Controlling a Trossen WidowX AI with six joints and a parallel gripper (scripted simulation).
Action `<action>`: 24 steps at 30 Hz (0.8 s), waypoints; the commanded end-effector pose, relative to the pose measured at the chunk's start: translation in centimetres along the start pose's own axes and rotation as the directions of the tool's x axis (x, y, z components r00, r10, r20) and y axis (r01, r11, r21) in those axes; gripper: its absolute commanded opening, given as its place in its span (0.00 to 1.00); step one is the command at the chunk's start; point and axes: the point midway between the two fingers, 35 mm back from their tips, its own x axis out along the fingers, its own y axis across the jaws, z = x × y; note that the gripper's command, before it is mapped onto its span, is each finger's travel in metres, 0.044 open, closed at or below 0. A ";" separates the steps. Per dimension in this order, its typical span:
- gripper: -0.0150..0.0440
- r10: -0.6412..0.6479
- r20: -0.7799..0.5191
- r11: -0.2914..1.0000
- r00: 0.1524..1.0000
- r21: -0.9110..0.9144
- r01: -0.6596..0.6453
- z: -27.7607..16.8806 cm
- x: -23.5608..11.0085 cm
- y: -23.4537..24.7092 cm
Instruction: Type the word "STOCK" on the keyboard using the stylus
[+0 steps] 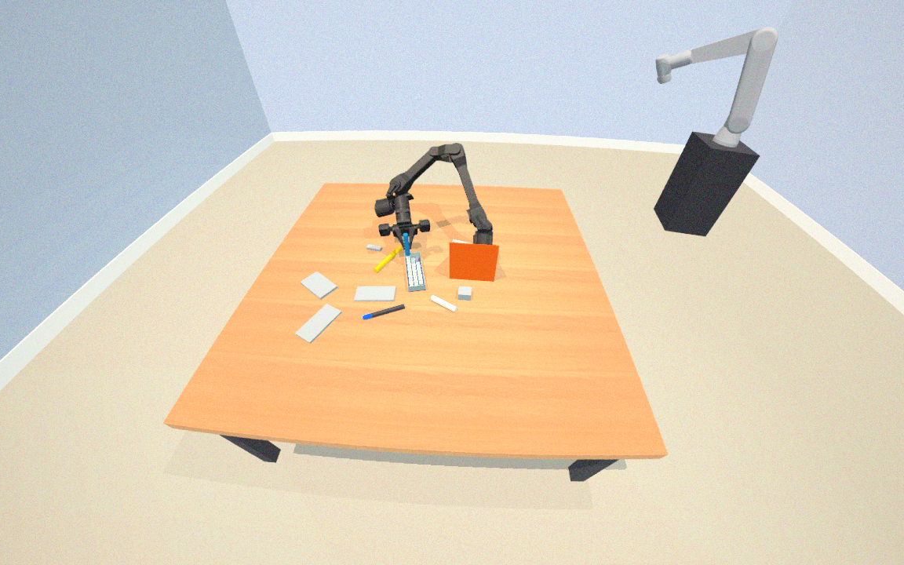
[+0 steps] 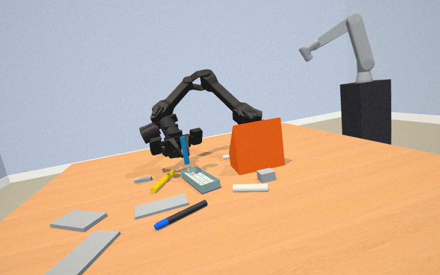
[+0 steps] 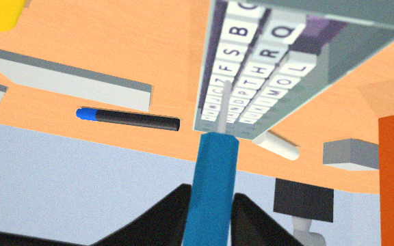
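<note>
My gripper (image 1: 405, 235) (image 2: 180, 146) (image 3: 211, 198) is shut on the blue stylus (image 1: 406, 244) (image 2: 184, 150) (image 3: 215, 164) and holds it nearly upright, thin grey tip down. The small grey keyboard (image 1: 414, 272) (image 2: 203, 180) (image 3: 258, 70) lies on the table (image 1: 441, 379) right below it. In the wrist view the tip ends over the left row of keys, near Z and a little short of F and S. I cannot tell whether the tip touches a key.
A yellow marker (image 1: 387, 259) (image 2: 161, 182) lies left of the keyboard, and an orange wedge (image 1: 472, 261) (image 2: 257, 145) stands to its right. A black pen (image 1: 384, 311) (image 2: 180, 214), a white cylinder (image 2: 249, 187), a grey cube (image 2: 266, 174) and grey slabs (image 2: 160, 206) lie nearer.
</note>
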 end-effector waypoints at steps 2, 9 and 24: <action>0.39 -0.003 0.003 1.000 1.000 -0.002 0.003 0.2 0.2 0.0; 0.39 -0.003 0.003 1.000 1.000 -0.002 0.003 0.4 0.3 0.0; 0.39 -0.003 0.003 1.000 1.000 -0.002 0.003 0.9 0.6 0.0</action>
